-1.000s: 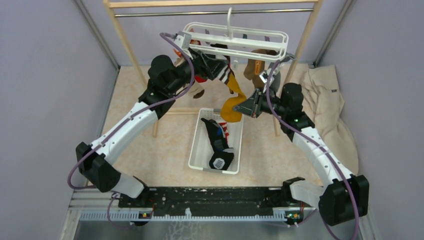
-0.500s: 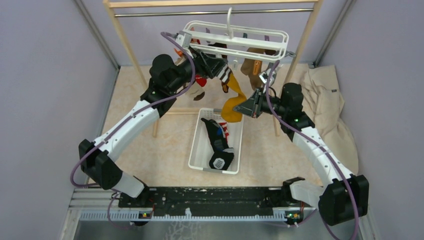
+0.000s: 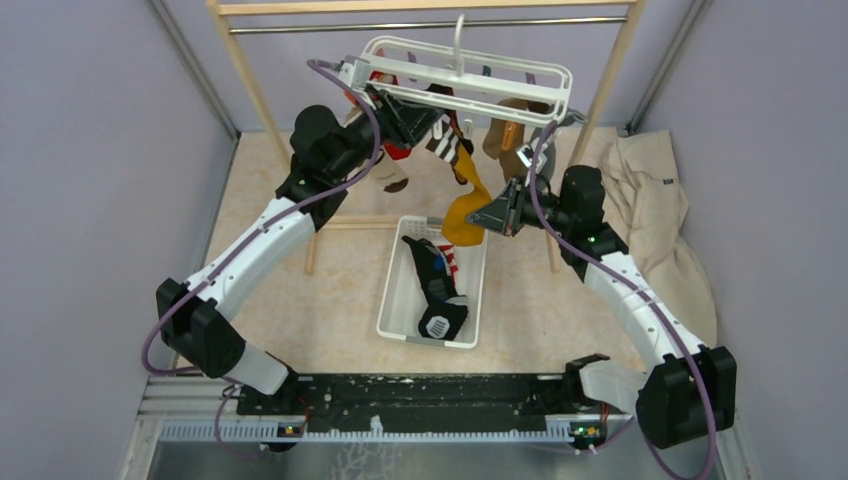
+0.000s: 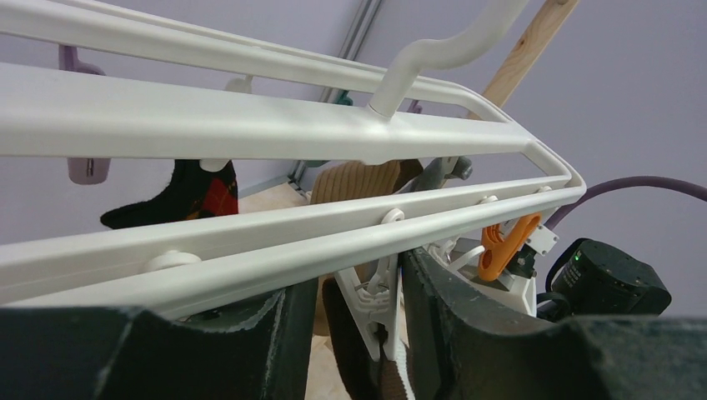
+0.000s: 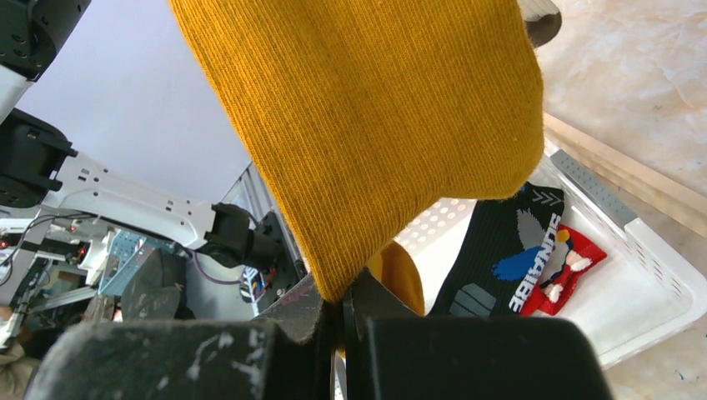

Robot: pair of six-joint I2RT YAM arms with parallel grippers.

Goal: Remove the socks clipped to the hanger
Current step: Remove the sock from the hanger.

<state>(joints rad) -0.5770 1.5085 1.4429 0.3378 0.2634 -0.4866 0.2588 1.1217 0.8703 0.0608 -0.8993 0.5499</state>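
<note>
Up at the hanger, which hangs by its hook from the wooden rack, the left arm is stretched high and forward with its wrist tucked just beneath the frame's near rail. The left hand has its two dark fingers standing apart on either side of a white clip. One finger lies close against the clip and a gap shows on the other side, so nothing is squeezed yet.

The right arm is bent at the elbow and points inward, lower down. The right hand is clenched on the bottom edge of the mustard sock, which runs taut from the hanger down to the grip above the white basket.

A black sock and a red sock lie in the basket. A brown sock, a striped sock and a dark argyle sock hang from the frame. A beige cloth lies on the table to the right, well apart.
</note>
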